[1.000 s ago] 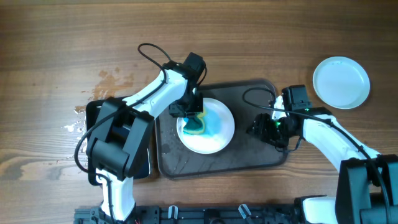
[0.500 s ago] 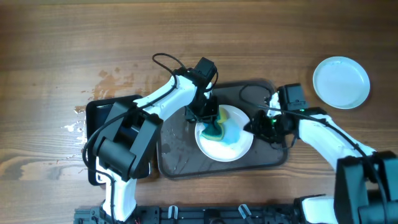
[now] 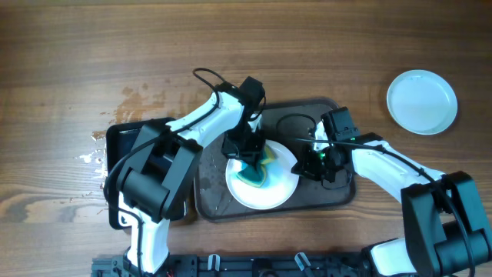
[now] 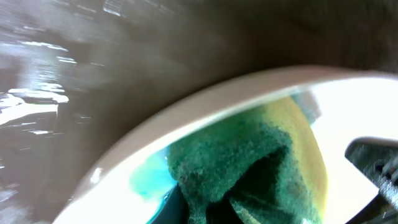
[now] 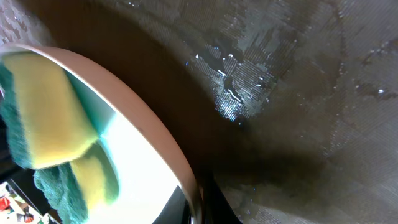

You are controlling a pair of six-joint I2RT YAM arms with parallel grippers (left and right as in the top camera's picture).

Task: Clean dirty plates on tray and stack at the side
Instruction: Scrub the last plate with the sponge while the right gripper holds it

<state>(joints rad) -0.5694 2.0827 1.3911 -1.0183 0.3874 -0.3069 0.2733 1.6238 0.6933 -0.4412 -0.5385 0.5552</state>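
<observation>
Left tool (image 3: pixel 249 152) clamps a yellow-and-green sponge (image 3: pixel 258 165) onto the round white plate (image 3: pixel 265 196) mid-frame; right tool (image 3: pixel 309 163) pinches its rim. Hard scrubbing could, I judge, wrench the plate free across the dark rectangular tray (image 3: pixel 215 192).

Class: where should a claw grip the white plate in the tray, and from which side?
The right rim, from the right: the plate lies flat and shallow, so only its lip can be pinched, and the sponge and left claw occupy its left.
</observation>
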